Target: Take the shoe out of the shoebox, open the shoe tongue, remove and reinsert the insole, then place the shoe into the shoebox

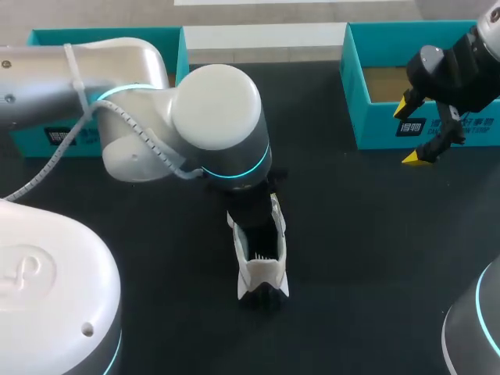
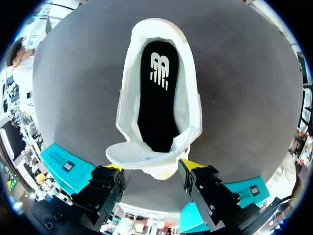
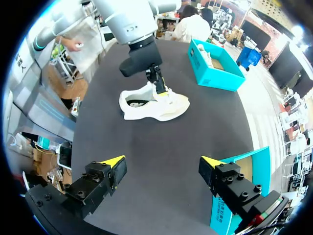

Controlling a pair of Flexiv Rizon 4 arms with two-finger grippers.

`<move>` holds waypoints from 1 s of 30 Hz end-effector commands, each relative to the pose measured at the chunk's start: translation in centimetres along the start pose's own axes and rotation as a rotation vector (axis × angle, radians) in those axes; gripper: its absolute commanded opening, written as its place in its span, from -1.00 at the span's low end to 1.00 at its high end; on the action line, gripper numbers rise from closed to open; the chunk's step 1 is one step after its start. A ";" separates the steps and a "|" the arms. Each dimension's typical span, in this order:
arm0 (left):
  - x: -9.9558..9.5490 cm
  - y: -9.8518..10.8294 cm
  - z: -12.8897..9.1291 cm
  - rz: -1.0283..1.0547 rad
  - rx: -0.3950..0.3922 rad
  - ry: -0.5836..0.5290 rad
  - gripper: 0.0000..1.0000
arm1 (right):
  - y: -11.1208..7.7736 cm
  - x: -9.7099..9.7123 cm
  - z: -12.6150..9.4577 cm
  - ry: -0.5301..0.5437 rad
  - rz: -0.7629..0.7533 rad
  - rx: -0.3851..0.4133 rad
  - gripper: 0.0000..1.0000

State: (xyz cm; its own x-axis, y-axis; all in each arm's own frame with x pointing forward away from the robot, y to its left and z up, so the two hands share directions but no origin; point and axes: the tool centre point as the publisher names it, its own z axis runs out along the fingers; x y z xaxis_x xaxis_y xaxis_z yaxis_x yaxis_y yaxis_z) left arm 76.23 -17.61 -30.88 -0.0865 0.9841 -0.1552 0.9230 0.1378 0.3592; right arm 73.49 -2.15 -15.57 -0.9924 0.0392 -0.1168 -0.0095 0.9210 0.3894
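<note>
Left gripper (image 2: 151, 166) part open astride the tongue (image 2: 142, 155), right gripper (image 1: 411, 133) wide at two o'clock, nothing pins the shoe (image 1: 262, 254), so a tug could drag it across the bench (image 1: 359, 242)!

The shoe (image 2: 128, 112) is white, its insole (image 2: 157, 107) black.

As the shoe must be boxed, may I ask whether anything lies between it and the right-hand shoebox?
Nothing visible on the table between shoe and shoebox; only the open right gripper hangs above its front wall.
</note>
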 end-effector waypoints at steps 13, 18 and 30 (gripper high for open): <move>1.0 -2.7 -0.3 0.061 0.030 0.023 0.25 | 0.1 -0.2 0.1 0.004 0.001 0.004 1.00; 0.8 -3.2 -0.5 0.073 0.037 0.020 0.23 | 0.1 -0.2 0.1 0.004 0.001 0.004 1.00; 0.4 -2.5 -1.7 0.053 0.021 -0.019 -0.01 | 0.1 -0.2 0.1 0.004 0.001 0.004 1.00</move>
State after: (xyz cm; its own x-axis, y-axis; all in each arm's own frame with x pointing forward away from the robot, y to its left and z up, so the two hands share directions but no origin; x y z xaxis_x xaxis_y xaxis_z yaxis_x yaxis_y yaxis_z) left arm 73.31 -17.75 -30.18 -0.0350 0.9884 -0.1479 0.9331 0.0853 0.3493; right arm 73.49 -2.15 -15.57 -0.9924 0.0392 -0.1168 -0.0095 0.9210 0.3894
